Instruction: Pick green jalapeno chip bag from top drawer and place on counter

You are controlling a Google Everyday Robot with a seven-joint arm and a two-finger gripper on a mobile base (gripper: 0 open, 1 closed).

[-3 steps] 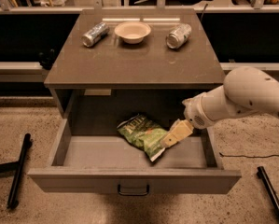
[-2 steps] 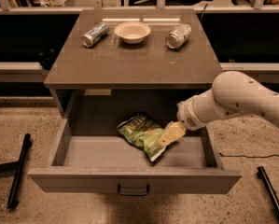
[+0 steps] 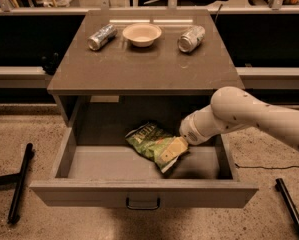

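Tool (image 3: 170, 151) over near-right end of green jalapeno chip bag (image 3: 146, 137), long axis running far-left from it; grip state can't tell.

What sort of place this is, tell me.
Probably a robot test lab: lone counter with cans and bowl, open top drawer holding a green jalapeno chip bag, gripper right at it.

My hand (image 3: 170, 151) sits low in the top drawer (image 3: 89, 194), against the green bag (image 3: 145, 135) right of centre, with my arm (image 3: 249, 116) crossing the right wall. The drawer's left half lies open. On the bench (image 3: 149, 69), left can (image 3: 102, 36), bowl (image 3: 142, 34) and right can (image 3: 191, 38) line the far edge; the near part is free.
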